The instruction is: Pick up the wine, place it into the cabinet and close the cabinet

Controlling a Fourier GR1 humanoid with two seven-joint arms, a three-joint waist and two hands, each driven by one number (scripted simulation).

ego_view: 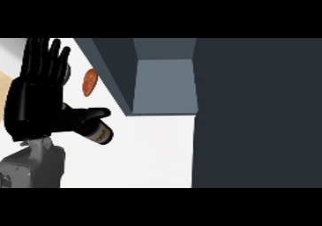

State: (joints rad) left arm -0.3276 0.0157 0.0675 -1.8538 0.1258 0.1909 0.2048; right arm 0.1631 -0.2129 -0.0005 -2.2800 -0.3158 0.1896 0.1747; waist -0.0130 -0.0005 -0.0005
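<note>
Filling the right side of the head view, the cabinet door (261, 110) stands as a broad dark slab from top to bottom. Just left of it the cabinet (164, 84) shows its open compartment, with grey-blue inner walls and a lighter floor panel, its left wall slanting down toward the counter. The white counter (150, 154) spreads below and to the left of the cabinet, and a strip of pale wood shows at the far left edge.

One hand (36, 101) shows at the left, on a grey forearm (29, 167) that rises from the lower left corner. Its fingers (46, 57) stand straight and spread upward, while the thumb (85, 115) reaches out to the right across the top of the wine (100, 131). The hand is open; whether the thumb presses the bottle cannot be told.

The wine is a dark bottle with a brownish label, upright, standing partly behind the thumb and close against the palm. It is outside the cabinet, near the left wall's lower corner.

A small reddish-orange oblong (90, 82) lies on the counter between the fingers and the cabinet wall.
</note>
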